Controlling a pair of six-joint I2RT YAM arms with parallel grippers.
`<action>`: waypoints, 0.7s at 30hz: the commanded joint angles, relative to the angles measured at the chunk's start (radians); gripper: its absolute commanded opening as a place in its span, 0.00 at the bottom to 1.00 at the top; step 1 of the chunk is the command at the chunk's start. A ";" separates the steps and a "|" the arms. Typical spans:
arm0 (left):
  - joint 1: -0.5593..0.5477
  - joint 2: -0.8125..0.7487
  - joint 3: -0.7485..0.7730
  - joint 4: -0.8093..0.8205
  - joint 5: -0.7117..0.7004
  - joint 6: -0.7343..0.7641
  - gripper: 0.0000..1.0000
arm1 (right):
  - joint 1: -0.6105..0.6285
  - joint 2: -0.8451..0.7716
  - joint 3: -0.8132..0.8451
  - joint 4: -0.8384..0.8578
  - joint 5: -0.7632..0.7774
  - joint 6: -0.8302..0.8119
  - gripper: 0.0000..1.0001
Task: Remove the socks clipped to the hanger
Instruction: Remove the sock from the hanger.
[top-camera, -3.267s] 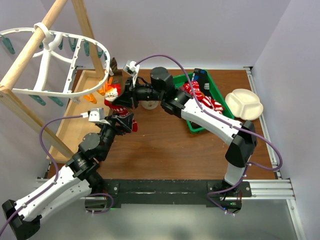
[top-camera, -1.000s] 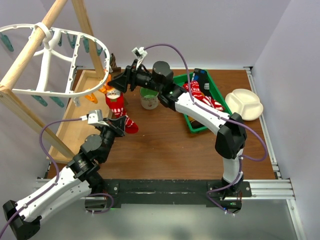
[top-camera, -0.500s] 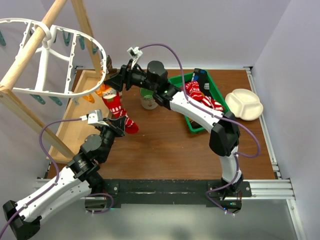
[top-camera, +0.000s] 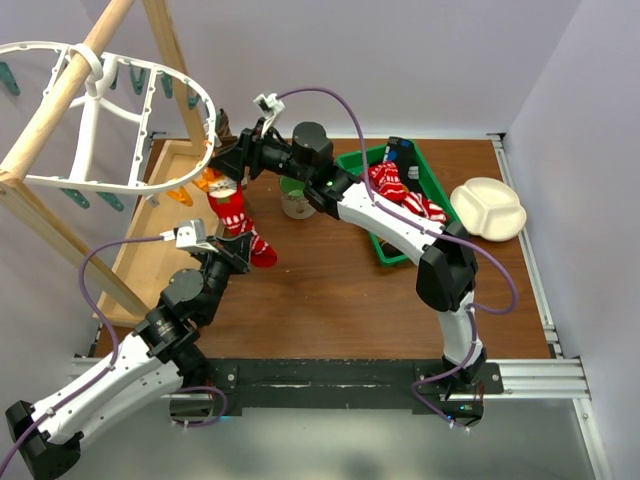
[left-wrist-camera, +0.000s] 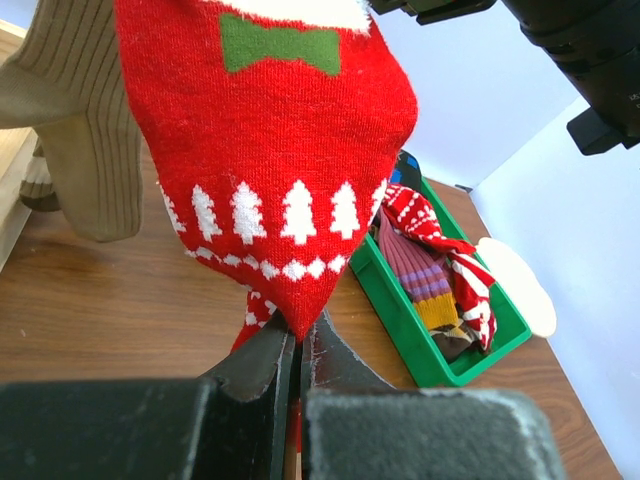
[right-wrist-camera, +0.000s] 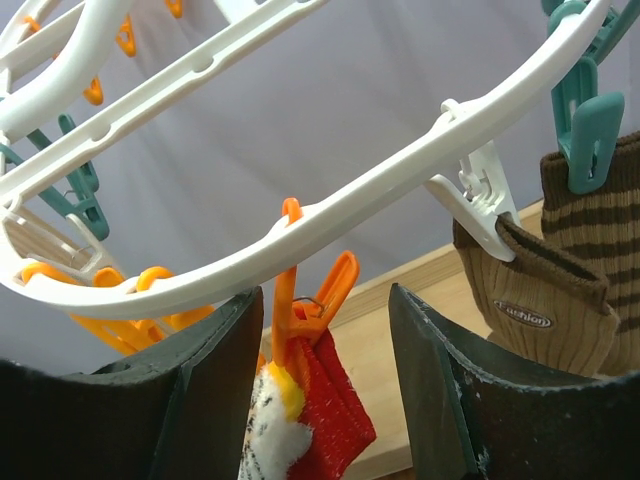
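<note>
The left gripper (left-wrist-camera: 297, 348) pinches the red sock (left-wrist-camera: 270, 140) around its heel. The right gripper (right-wrist-camera: 325, 325), half open, straddles the sock's orange clip (right-wrist-camera: 286, 300).

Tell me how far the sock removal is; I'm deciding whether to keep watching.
Done: socks lie in the green bin. In hand: the left gripper is shut on the heel of the red sock, and the right gripper stands open around the orange clip holding it to the hanger. Left: that clip, plus the tan sock and brown striped sock.
</note>
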 joint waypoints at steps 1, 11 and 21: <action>0.005 0.004 0.017 0.041 0.012 0.009 0.00 | 0.008 -0.006 0.039 0.085 0.006 0.030 0.57; 0.005 -0.001 0.016 0.041 0.018 0.010 0.00 | 0.010 0.027 0.048 0.162 0.006 0.076 0.58; 0.005 -0.004 0.013 0.035 0.020 0.004 0.00 | 0.010 0.001 0.010 0.236 0.047 0.088 0.47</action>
